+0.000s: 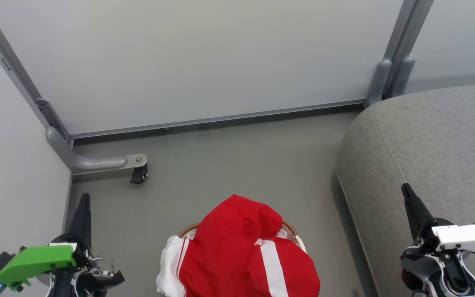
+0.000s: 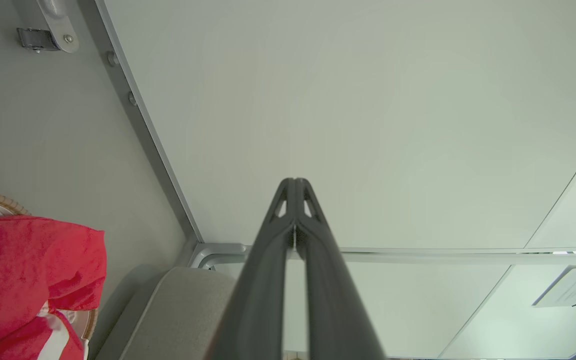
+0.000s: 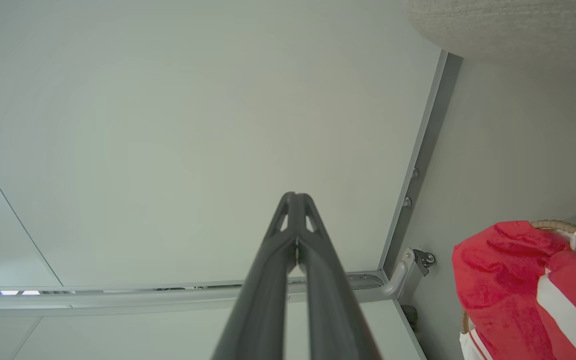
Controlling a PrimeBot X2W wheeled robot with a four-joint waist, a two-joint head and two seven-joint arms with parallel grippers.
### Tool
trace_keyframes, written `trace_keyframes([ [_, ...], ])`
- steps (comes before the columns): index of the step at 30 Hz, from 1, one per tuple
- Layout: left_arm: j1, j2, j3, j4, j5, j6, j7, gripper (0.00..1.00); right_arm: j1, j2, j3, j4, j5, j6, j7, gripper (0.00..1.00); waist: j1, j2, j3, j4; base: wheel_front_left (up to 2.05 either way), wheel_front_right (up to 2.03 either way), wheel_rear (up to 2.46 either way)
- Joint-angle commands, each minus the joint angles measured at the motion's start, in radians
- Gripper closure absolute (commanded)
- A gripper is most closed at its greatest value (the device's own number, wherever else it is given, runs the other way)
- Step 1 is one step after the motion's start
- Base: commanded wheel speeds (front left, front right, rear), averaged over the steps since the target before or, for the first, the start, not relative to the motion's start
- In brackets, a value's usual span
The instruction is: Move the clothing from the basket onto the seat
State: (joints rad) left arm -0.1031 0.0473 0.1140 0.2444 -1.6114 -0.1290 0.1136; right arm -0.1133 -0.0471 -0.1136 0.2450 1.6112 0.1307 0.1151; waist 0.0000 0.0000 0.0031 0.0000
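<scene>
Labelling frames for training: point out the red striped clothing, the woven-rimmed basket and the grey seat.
Soft red white-striped clothing (image 1: pixel 237 231), head view, bunched red top fold.
Oval white plastic brown-woven-rimmed basket (image 1: pixel 189 229), head view, rim's left arc.
Large grey woven-fabric seat (image 1: pixel 439 140), head view, flat top surface.

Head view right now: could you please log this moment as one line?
clothing: heaped in basket | seat: right of basket | left end effector: shut, empty | right end effector: shut, empty | stage: pre-grasp
</scene>
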Motion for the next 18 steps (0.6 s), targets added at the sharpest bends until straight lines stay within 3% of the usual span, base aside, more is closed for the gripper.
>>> trace_keyframes([
  [1, 0.002, -0.001, 0.000, 0.005, 0.000, 0.000, -0.001, 0.00, 0.001, 0.002, 0.000, 0.006, 0.000, 0.000, 0.000, 0.00, 0.0000, 0.0000, 0.000, 0.000, 0.00, 0.00, 0.00],
  [11, 0.005, 0.000, -0.019, 0.054, 0.038, 0.000, -0.037, 0.00, -0.002, -0.012, 0.027, 0.020, -0.041, 0.000, -0.036, 0.00, 0.0000, 0.0000, 0.002, 0.001, 0.00, 0.00, 0.00],
  [18, -0.011, 0.007, -0.020, 0.075, 0.189, 0.000, -0.070, 0.00, -0.018, -0.038, 0.048, 0.018, -0.168, 0.000, -0.070, 0.00, 0.0000, 0.0000, 0.005, 0.002, 0.00, 0.00, 0.00],
])
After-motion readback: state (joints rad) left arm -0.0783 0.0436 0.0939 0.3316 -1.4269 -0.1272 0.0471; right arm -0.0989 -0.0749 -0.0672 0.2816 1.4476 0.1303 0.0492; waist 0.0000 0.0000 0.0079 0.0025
